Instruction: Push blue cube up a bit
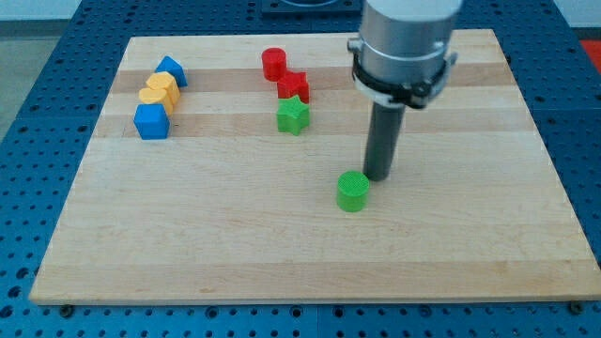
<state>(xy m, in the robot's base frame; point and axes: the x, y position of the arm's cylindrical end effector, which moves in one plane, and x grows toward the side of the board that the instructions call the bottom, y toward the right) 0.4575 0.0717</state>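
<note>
My tip (pixel 378 177) comes straight down from the grey arm at the view's top and rests on the board (pixel 235 244), holding nothing, just beside the upper right of the green cylinder (pixel 353 192). The blue cube (pixel 151 121) sits far to the view's left of my tip, near the board's left edge, with one flat face turned toward the view's bottom and no clear long axis. It touches the yellow block (pixel 160 91) above it, the other blue block (pixel 171 70) lies higher, and the red cylinder (pixel 273 64), red block (pixel 293 86) and green star (pixel 293 116) stand in between.
</note>
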